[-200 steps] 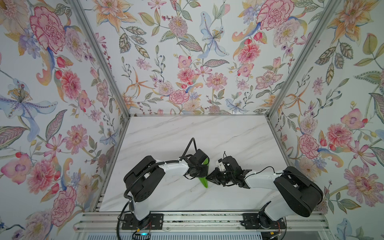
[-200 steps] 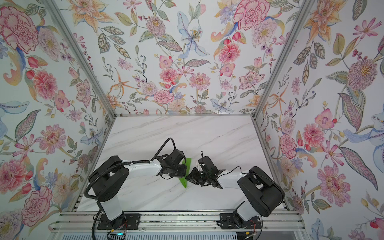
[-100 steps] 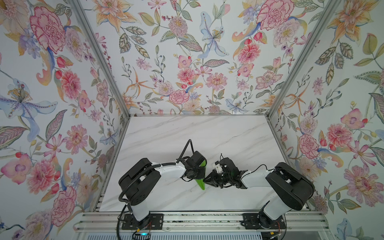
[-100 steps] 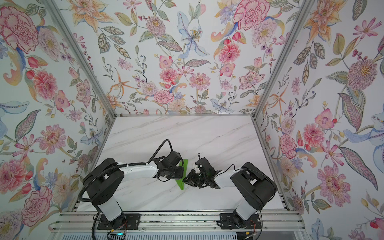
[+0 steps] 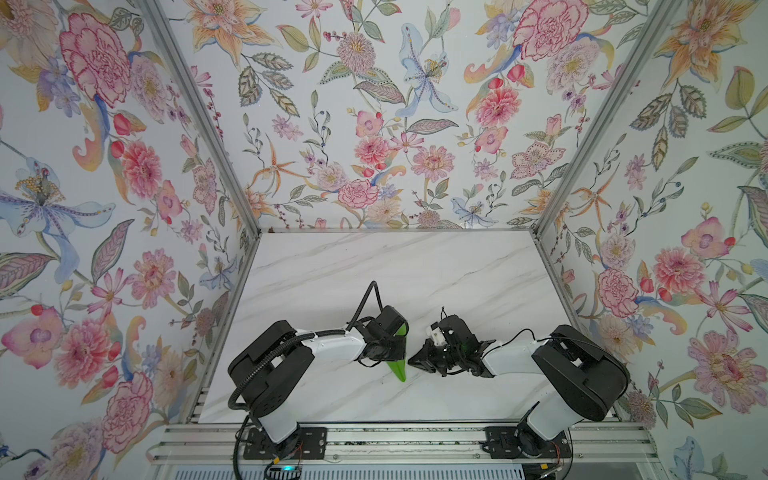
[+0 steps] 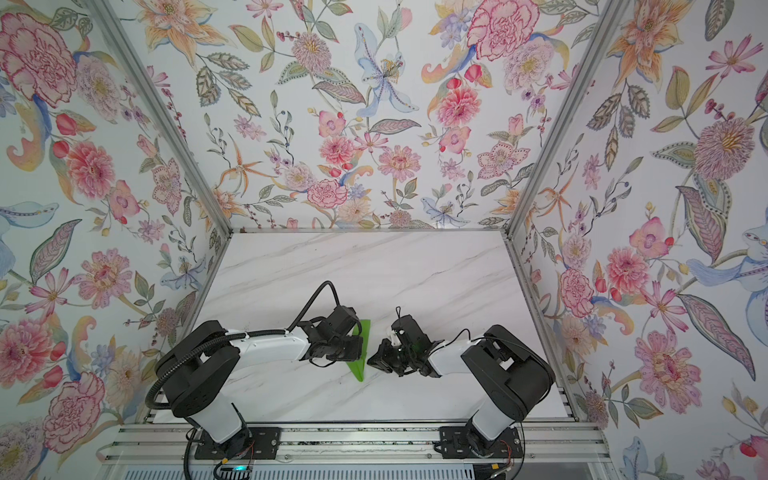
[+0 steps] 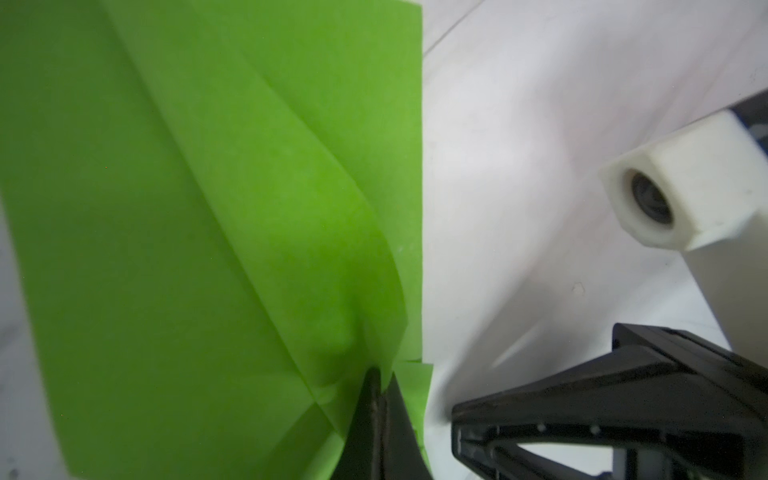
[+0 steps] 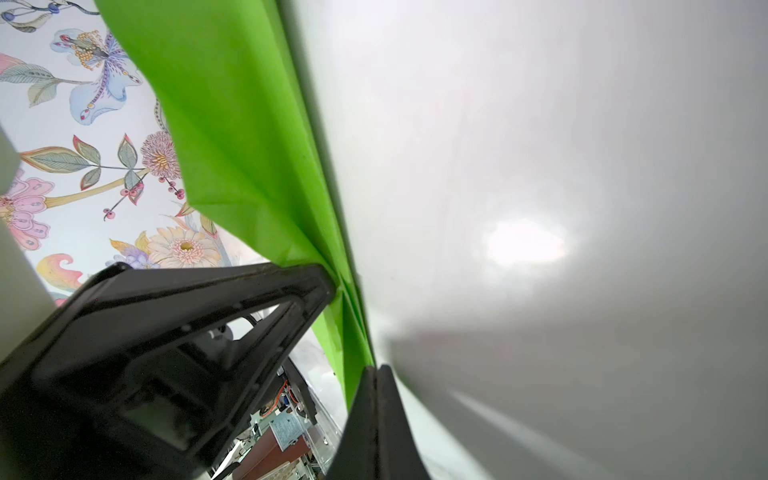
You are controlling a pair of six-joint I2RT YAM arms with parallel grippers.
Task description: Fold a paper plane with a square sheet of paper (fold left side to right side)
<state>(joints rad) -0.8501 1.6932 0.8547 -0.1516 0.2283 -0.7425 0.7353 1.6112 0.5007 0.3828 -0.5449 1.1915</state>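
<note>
Slim pointed bright green paper plane [image 5: 400,369] lies by the middle of the white marble table's [image 5: 374,266] front edge, left gripper [image 7: 376,399] pressed together on its layers, likely pinning the crease, right gripper [image 8: 376,390] closed, apparently empty, just beside its long edge.

The paper [image 5: 397,369] lies on the table [image 5: 374,270] near the front edge, midway between the two arm bases. The left gripper [image 7: 378,399] sits over its left part. The right gripper [image 5: 412,360] lies just right of it, tip toward it.
</note>
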